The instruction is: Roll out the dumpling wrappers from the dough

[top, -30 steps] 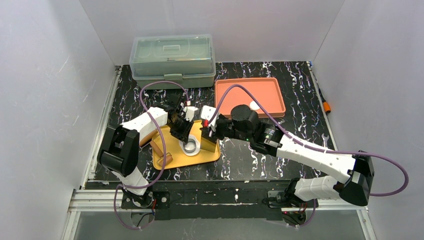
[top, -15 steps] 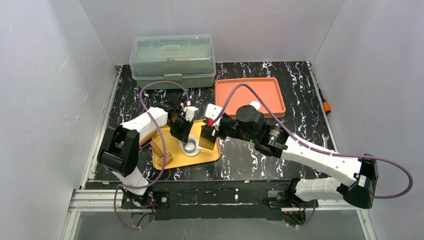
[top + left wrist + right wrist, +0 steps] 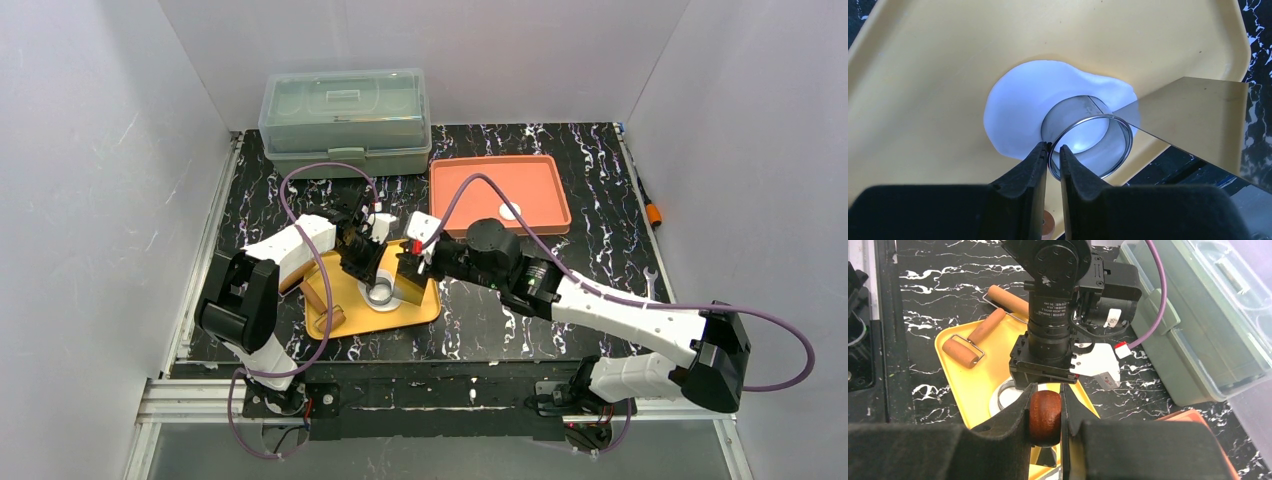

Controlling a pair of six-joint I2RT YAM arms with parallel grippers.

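Dough (image 3: 1018, 110) lies as flat white sheet on yellow tray (image 3: 923, 100), metal ring (image 3: 1073, 110) standing upright on it. Left gripper (image 3: 1053, 147) pinches ring's near wall, one finger inside, one outside. Right gripper (image 3: 1045, 405) clamped on brown wooden handle of scraper (image 3: 1193, 120); shiny blade slants down over dough's right edge, just beside ring. Wooden roller (image 3: 960, 351) rests at tray's far-left part. One dumpling wrapper (image 3: 510, 211), small white disc, sits on orange tray (image 3: 480, 195), well apart from dough.
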